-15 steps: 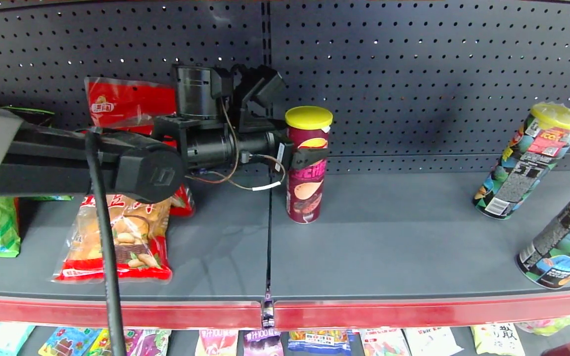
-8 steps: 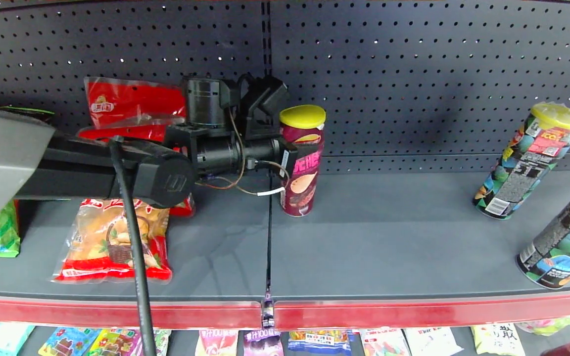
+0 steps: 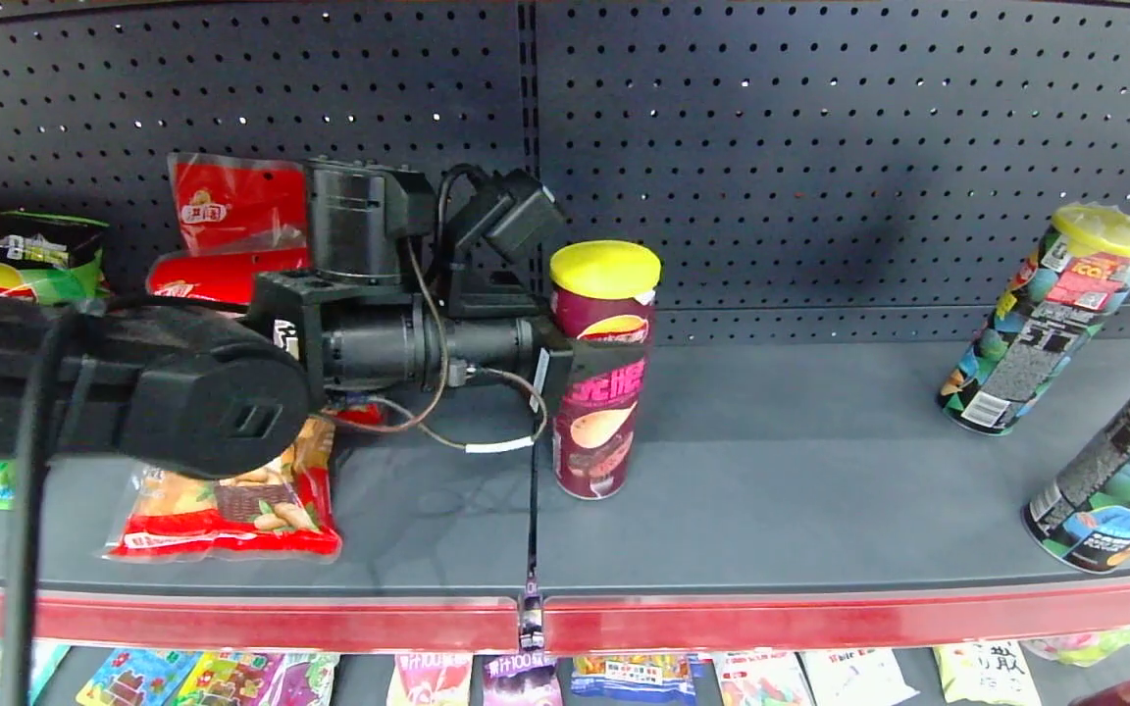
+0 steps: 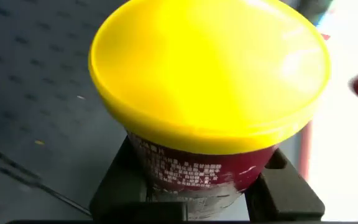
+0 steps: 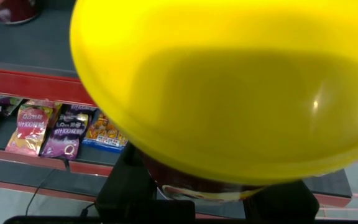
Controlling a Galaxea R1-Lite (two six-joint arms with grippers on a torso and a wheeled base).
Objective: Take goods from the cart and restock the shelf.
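Head view: the left hand [image 3: 592,348] is clenched around a maroon can [image 3: 599,422], its black fingers pressing the body just below the yellow lid [image 3: 605,267]. The can is upright over the grey shelf [image 3: 771,471], just right of the seam in the board. Its base is down at the board, but I cannot tell whether it rests there or hangs just clear. The left wrist view has the same grasp from above, with a dark finger [image 4: 120,186] on each side of the can and the lid wide in front.

In the right wrist view the right hand [image 5: 201,196] grasps a second can [image 5: 197,188], and its lid is yellow too. Dark fingers [image 5: 126,180] sit on both sides of its body. Beneath it run the shelf's red front edge [image 5: 23,78] and a row of packets [image 5: 42,124] on the level below.

Outward from the maroon can, on the robot's left, a peanut bag [image 3: 222,505] lies flat near the front of the shelf. A red bag [image 3: 231,211] stands against the pegboard back panel [image 3: 820,147], and a green bag [image 3: 21,250] sits farther left. Well apart on the right are two patterned cans, both leaning: one with a yellow lid [image 3: 1051,314], the other [image 3: 1114,490] nearer the front edge.
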